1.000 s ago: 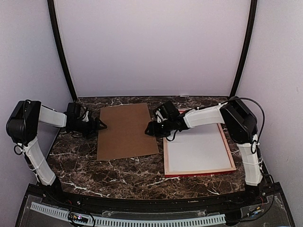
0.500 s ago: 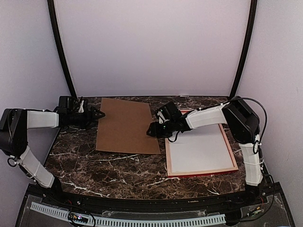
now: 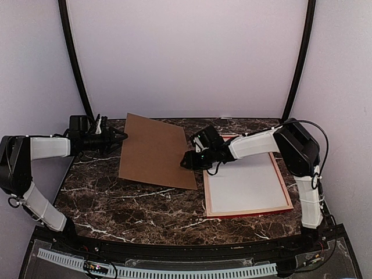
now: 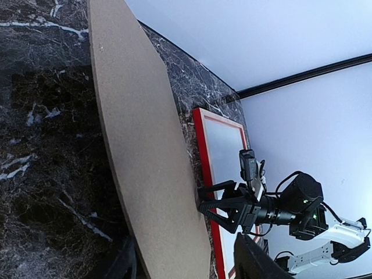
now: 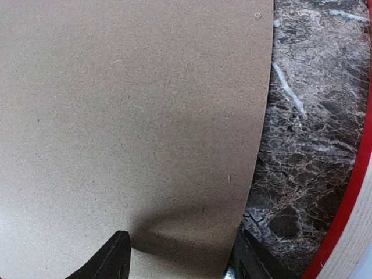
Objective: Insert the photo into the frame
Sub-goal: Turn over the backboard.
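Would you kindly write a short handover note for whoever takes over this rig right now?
Left gripper: jaws at the raised left edge of the brown backing board; whether it grips is unclear.
Right gripper: open at the board's right edge.
Frame: flat on the right, with a white sheet inside, likely the photo face down.
Done: sheet in frame.
Left: probably lay the backing board over it.
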`<state>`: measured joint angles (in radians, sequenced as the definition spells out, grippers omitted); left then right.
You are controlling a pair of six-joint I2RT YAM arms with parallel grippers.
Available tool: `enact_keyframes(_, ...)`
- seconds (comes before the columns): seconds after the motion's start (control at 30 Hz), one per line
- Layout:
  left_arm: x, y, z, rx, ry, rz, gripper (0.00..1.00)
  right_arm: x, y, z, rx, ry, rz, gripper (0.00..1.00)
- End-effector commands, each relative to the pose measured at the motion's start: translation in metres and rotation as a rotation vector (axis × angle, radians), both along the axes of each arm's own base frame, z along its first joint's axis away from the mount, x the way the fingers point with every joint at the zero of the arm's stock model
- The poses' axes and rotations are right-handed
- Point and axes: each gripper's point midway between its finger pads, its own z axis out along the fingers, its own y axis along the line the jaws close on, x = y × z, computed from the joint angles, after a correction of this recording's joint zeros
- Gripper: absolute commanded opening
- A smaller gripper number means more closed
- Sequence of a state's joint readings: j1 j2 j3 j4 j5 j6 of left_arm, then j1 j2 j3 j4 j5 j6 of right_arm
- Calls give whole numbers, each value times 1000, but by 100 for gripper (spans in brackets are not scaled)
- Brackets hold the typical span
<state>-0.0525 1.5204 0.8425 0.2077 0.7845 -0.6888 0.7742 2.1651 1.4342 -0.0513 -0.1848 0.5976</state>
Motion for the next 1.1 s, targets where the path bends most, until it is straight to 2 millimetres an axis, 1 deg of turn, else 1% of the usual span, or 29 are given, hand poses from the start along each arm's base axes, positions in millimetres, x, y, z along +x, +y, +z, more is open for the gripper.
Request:
enact_keyframes(0.0,-18,-23,4,-75,35,-123,56,-45,5,-34,-36,123,101,61)
enact_keyframes(0.17,-19,-29,14,-171,26,-163,54,-45,5,-35,-38,120,106,61)
enact_keyframes(0.37,-19,-30,20,-186,17,-177,54,-44,7,-35,-40,116,114,61)
enact_keyframes(0.5,-19,-30,26,-172,-1,-179,58,-44,9,-36,-37,118,121,61)
enact_keyframes(0.57,-18,-29,27,-161,-11,-178,63,-44,10,-35,-32,118,127,61)
enact_keyframes(0.6,-18,-29,28,-156,-15,-176,69,-44,11,-35,-29,118,130,61)
enact_keyframes(0.67,-18,-28,27,-136,-16,-173,73,-45,14,-32,-14,116,143,61)
enact_keyframes(0.7,-18,-26,27,-127,-19,-165,73,-46,16,-31,-3,116,151,60)
enact_keyframes(0.8,-17,-23,24,-88,-8,-150,70,-48,21,-27,30,117,176,60)
enact_keyframes(0.83,-16,-22,24,-76,-10,-142,67,-49,22,-27,35,117,180,60)
enact_keyframes(0.93,-14,-17,22,-28,-3,-114,62,-49,21,-27,31,118,176,60)
enact_keyframes(1.03,-12,-12,24,15,-11,-92,55,-49,20,-28,27,117,175,60)
enact_keyframes(1.07,-12,-11,22,28,-8,-89,53,-49,20,-28,24,118,173,60)
